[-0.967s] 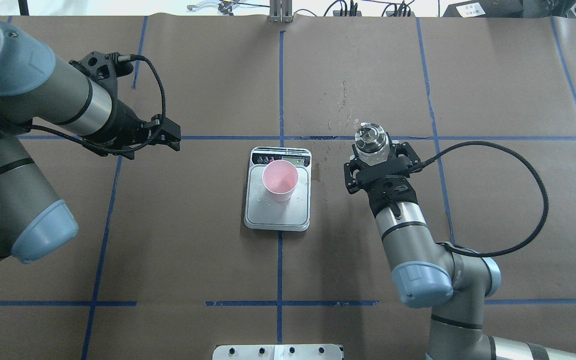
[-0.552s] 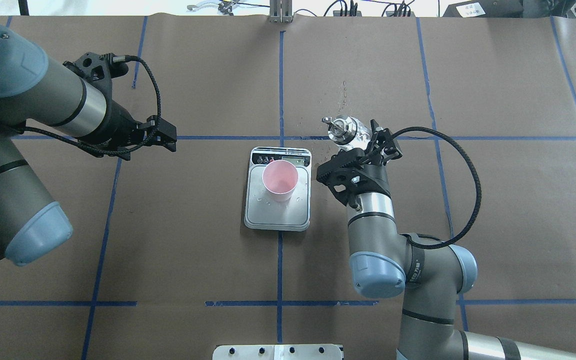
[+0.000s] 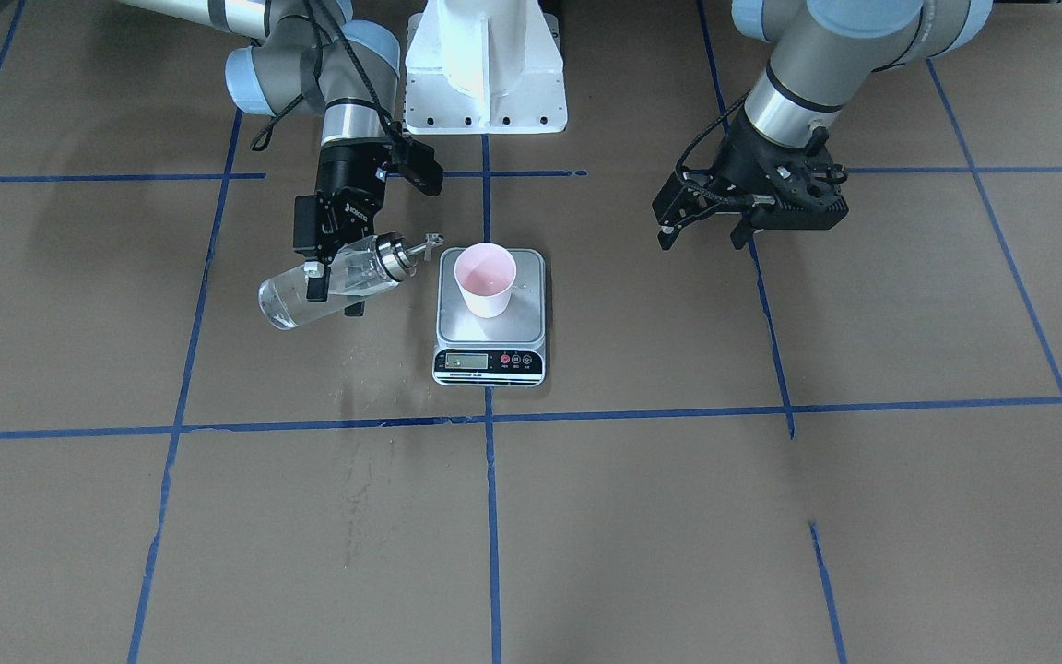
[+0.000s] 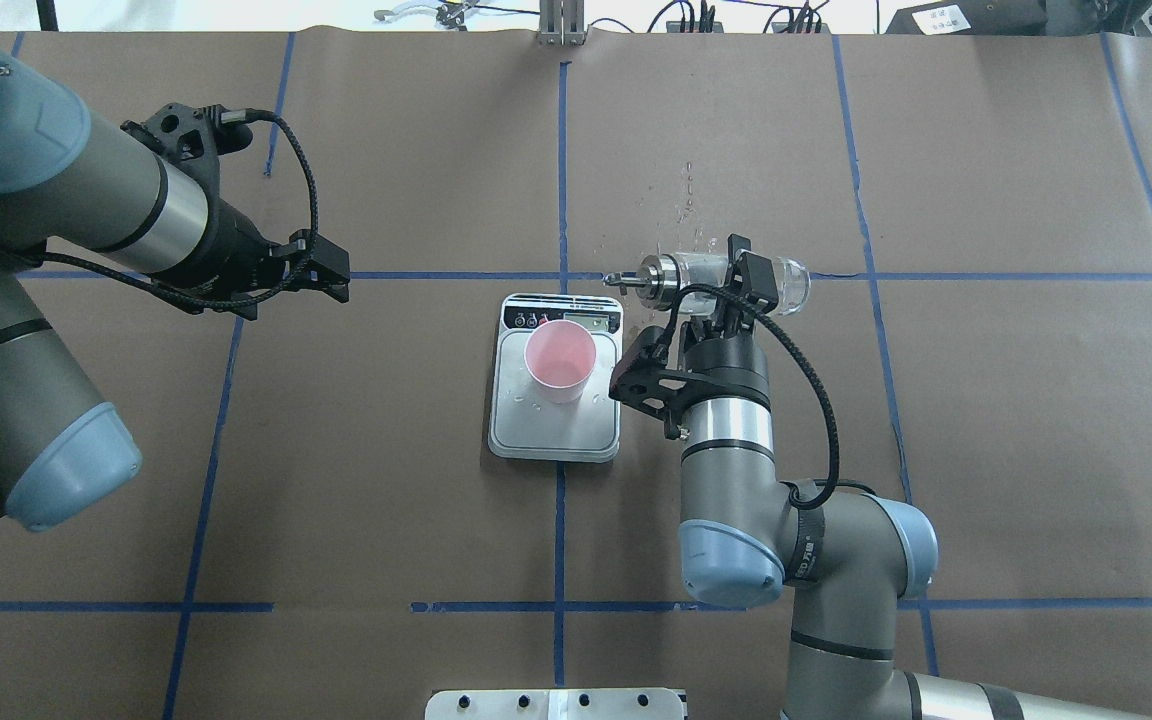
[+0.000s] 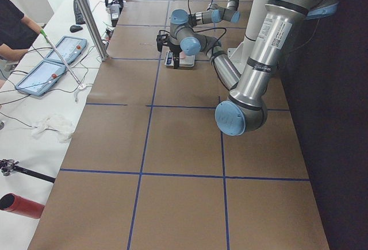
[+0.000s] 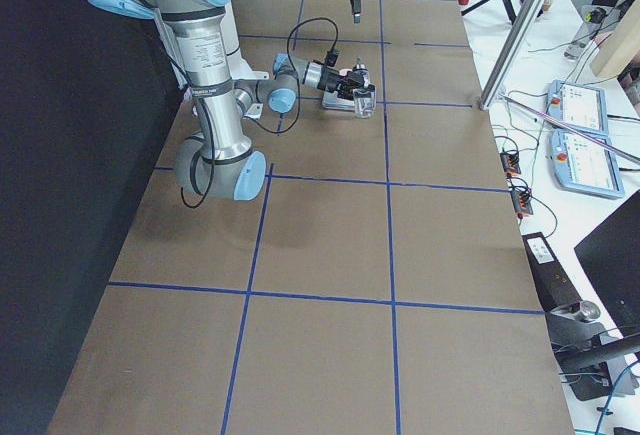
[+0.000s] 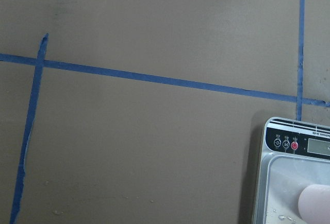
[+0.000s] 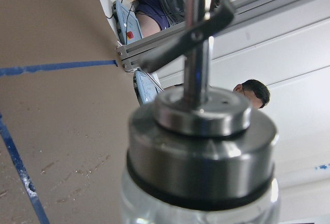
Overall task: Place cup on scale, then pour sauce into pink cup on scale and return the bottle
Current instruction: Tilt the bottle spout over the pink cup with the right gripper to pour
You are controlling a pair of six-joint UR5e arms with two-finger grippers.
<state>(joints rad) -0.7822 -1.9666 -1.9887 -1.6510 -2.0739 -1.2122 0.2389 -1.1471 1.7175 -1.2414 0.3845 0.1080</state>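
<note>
While the right tool point(image 3: 334, 291) clamps the sideways bottle point(image 4: 784, 284) of sauce point(image 3: 282, 309), the cup point(image 4: 560, 360) stands on the scale point(image 4: 556, 432).

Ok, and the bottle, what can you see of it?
The bottle is a clear glass cylinder with a silver metal cap and thin spout; its contents are hard to make out. The right gripper is shut around its middle, holding it roughly on its side above the table, spout pointing toward the cup on the scale but short of its rim. No stream shows.

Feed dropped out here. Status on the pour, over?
Right claw shut on bottle, tipped near level, spout short of cup on scale. Left claw open, empty, clear. Nothing blocking.
</note>
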